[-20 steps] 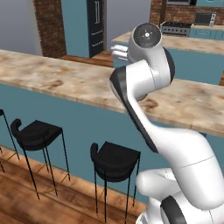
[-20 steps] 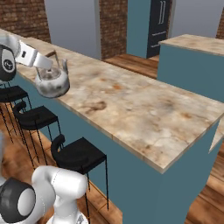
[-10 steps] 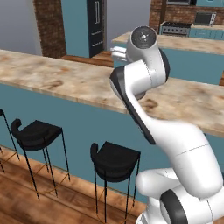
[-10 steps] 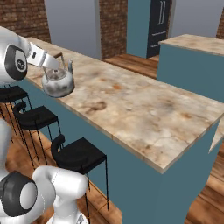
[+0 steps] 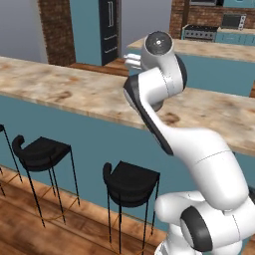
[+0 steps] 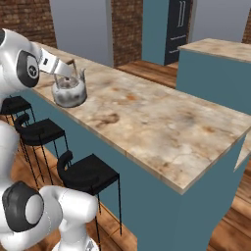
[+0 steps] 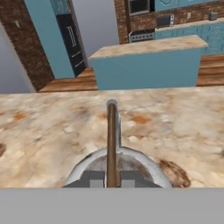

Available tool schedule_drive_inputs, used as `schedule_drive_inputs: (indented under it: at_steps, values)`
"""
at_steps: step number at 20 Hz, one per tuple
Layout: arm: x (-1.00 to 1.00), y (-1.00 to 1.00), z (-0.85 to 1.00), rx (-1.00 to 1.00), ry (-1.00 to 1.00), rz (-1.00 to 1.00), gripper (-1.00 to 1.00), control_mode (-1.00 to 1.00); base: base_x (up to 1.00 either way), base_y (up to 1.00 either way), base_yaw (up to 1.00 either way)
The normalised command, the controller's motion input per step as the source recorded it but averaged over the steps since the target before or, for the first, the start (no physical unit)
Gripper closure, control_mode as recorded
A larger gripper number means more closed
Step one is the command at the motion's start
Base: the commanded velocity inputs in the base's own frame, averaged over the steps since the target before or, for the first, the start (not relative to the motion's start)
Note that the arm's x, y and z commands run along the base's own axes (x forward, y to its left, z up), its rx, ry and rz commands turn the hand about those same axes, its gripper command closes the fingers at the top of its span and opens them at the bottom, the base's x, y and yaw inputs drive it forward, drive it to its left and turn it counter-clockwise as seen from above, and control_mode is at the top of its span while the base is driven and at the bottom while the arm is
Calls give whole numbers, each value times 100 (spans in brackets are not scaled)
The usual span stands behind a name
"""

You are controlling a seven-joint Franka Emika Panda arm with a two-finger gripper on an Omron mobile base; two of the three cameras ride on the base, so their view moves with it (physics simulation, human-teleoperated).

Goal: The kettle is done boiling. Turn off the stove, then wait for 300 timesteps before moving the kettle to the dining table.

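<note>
The small silver kettle point(image 6: 69, 91) hangs by its thin arched handle point(image 7: 112, 131) from my gripper point(image 6: 67, 71), which is shut on that handle. It sits low over the near edge of the dining table point(image 6: 147, 117), with its marbled beige top; I cannot tell whether the base touches the stone. In the hand view the kettle's rounded body point(image 7: 131, 164) lies right under the fingers, with the dining table top point(image 7: 48, 131) spreading beyond. The arm blocks the kettle in the left base view, where the gripper point(image 5: 131, 61) reaches over the dining table point(image 5: 60, 92). The stove point(image 7: 142, 34) stands far back against the wall.
Black stools point(image 5: 40, 149) point(image 5: 132, 179) stand along the table's near side, by my base; the right base view shows the stools point(image 6: 88, 171) too. A second teal island with a beige top point(image 7: 148, 48) lies beyond the table. A dark fridge door point(image 6: 177, 24) stands at the back.
The arm has carried the kettle a little farther in over the table top, rightward in the right base view. The gripper stays shut on the handle.
</note>
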Motion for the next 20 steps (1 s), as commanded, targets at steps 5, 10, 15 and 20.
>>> schedule_drive_inputs:
  at_steps: [5,10,15,20]
  values:
    - [20,0,-6,0,0,0,100,-100,0,0,0]
    - [19,0,-6,0,1,0,100,-100,0,0,0]
    - [17,0,-8,0,0,0,100,-100,0,0,0]
    - [17,0,-10,0,0,0,100,-100,0,0,0]
